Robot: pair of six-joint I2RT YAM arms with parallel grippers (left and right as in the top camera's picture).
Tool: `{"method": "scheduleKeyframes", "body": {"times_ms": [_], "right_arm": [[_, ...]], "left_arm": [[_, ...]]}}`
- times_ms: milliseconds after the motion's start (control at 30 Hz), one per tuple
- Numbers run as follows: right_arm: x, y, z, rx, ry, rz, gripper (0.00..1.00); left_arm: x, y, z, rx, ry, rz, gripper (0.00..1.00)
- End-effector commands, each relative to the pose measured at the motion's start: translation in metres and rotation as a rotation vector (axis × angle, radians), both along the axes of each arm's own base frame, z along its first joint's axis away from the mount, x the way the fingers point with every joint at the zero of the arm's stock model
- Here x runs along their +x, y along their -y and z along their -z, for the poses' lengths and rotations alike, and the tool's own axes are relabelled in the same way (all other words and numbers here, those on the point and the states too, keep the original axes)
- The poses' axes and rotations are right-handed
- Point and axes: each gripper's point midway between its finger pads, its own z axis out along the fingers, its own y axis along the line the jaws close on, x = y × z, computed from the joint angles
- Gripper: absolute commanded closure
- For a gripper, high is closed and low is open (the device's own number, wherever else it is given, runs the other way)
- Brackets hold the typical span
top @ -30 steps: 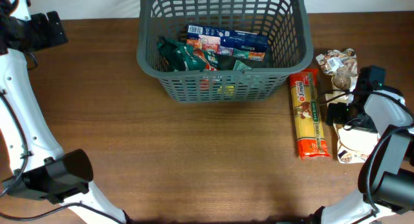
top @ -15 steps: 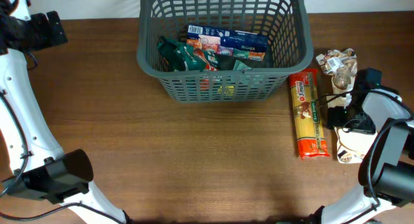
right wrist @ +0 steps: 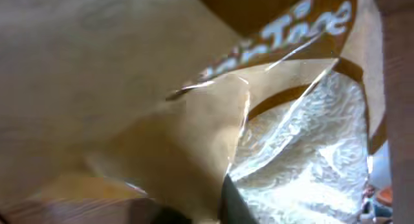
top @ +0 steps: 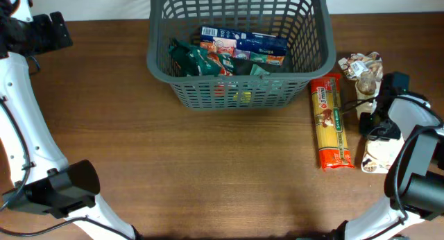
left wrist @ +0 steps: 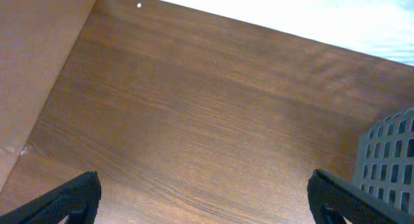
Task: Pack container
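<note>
Overhead view: the container [top: 239,94] was found standing at the far middle of the table [top: 173,170], upright and partly filled. A blue box [top: 243,44] was noted lying against its far side, a green packet [top: 198,60] at its left, and further packets beneath that could not be identified through the lattice.

Three items were recorded outside it, all on the right. A spaghetti packet [top: 330,122] lay lengthwise just beside the container's right near corner. A crumpled clear packet [top: 361,65] lay further right and far. A pale grain bag [top: 378,157] lay nearest, partly beneath the right arm.

The right gripper [top: 370,121] was positioned directly over that bag. In the right wrist view the bag's clear window of white grains [right wrist: 304,133] filled the lower right of the frame at very close range. The claw was closed on the bag.

The left gripper [left wrist: 204,198] was seen spread wide and empty over bare table at the far left, with a corner of the container just in its view.

Packing was judged roughly half done, with three items left to be loaded and the grain bag the item in hand.
</note>
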Motion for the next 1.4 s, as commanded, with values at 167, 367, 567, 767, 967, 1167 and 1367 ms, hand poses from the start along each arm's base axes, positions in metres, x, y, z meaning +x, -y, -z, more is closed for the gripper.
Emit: {"method": "scheduleKeyframes", "body": {"times_ms": [167,367,567,767,967,1167,1367], "right_arm": [[0.006,-0.015,0.000,0.107,0.048,0.129,0.96],[0.038,-0.015,-0.073,0.133,0.178,0.113,0.96],[0.060,-0.006,-0.192,0.076,0.352,0.100,0.96],[0.064,-0.024,-0.315,0.101,0.598,0.058,0.96],[0.061,-0.091,-0.415,0.242,0.861,-0.153,0.96],[0.055,-0.183,-0.467,0.318,0.989,-0.556,0.96],[0.067,-0.262,-0.474,0.311,1.016,-0.880,0.96]], "left_arm": [[-0.001,-0.003,0.003,-0.009,-0.005,-0.015,0.01],[-0.001,-0.003,0.003,-0.009,-0.005,-0.015,0.01],[-0.001,-0.003,0.003,-0.009,-0.005,-0.015,0.01],[-0.001,-0.003,0.003,-0.009,-0.005,-0.015,0.01],[-0.001,-0.003,0.003,-0.009,-0.005,-0.015,0.01],[-0.001,-0.003,0.003,-0.009,-0.005,-0.015,0.01],[-0.001,-0.003,0.003,-0.009,-0.005,-0.015,0.01]]}}
